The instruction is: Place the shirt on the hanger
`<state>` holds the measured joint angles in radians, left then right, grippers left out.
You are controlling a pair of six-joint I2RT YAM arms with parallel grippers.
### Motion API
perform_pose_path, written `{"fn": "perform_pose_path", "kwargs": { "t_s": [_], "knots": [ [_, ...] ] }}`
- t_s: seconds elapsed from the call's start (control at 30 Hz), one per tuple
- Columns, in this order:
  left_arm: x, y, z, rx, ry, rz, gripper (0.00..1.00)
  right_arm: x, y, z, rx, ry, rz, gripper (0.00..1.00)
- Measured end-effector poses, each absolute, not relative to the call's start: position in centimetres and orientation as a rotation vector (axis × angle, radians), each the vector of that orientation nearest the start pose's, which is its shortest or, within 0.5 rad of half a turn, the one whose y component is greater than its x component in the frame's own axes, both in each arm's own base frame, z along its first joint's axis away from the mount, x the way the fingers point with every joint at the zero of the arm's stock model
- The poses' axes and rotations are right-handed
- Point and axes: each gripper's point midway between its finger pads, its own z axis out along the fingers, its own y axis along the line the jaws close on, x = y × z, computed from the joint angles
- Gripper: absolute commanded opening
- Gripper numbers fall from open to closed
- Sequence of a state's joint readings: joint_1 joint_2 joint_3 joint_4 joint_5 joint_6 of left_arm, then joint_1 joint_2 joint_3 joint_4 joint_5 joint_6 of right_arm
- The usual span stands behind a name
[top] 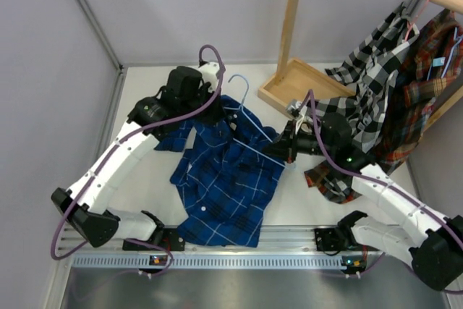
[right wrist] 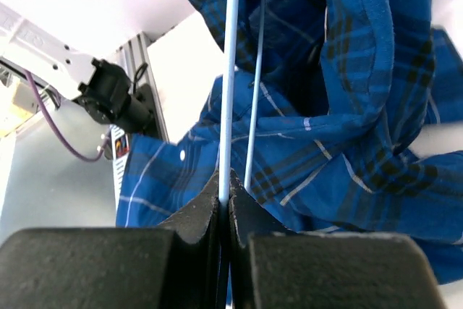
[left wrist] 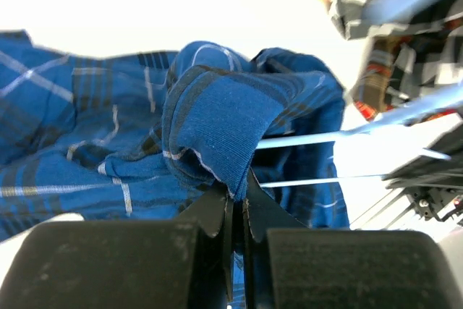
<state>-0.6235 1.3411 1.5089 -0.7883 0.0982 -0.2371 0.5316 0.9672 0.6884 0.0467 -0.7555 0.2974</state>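
A white tabletop (top: 145, 171) is enclosed by grey wall panels, with a ribbed aluminium rail (top: 239, 259) along its near edge. The shirt (top: 228, 179) is spread crumpled at the middle of the table, its hem reaching the rail, and the hanger (top: 249, 117) is held up across its upper part with the hook pointing to the far side.

In the left wrist view, a fold of the blue fabric (left wrist: 217, 121) is seen pinched between the tips of the left gripper (left wrist: 237, 197) – the fingers are clamped on the cloth near the collar end. In the right wrist view, one wire of the hanger (right wrist: 232, 70) is gripped between the closed tips of the right gripper (right wrist: 224, 182), while a second wire runs just beside it over the shirt (right wrist: 347, 142).

From above, the left gripper (top: 215, 104) is largely hidden by its own arm, so its grasp is confirmed only by its wrist camera. The top view shows the wooden rack (top: 293, 27) at the far right, where a black-and-white checked shirt (top: 369, 85) and a red-brown plaid shirt (top: 427, 92) hang, the former on a pink hanger (top: 428, 1).

A small sticker on the rail – caught in the right wrist view – is too small to be read.
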Motion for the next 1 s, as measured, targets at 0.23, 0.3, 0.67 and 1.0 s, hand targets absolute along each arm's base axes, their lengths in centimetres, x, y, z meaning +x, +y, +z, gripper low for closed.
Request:
{"fn": "perform_pose_path", "kwargs": {
  "t_s": [0.23,0.3,0.67,1.0],
  "knots": [
    [27.9,-22.7,34.3,0.532,2.099,-0.530,0.00,21.2,30.0,26.2,-0.804,1.633,1.237,0.00],
    [27.9,-22.4,35.0,0.544,2.082,-0.506,0.00,21.7,30.8,26.4,-0.784,1.616,1.225,0.00],
    [26.5,-23.0,36.2,0.681,2.007,-0.397,0.03,22.1,31.9,27.8,-0.666,1.497,1.220,0.00],
    [26.2,-22.5,37.2,0.693,1.973,-0.291,0.98,21.9,31.6,27.2,-0.572,1.433,1.284,0.00]
  ]
}}
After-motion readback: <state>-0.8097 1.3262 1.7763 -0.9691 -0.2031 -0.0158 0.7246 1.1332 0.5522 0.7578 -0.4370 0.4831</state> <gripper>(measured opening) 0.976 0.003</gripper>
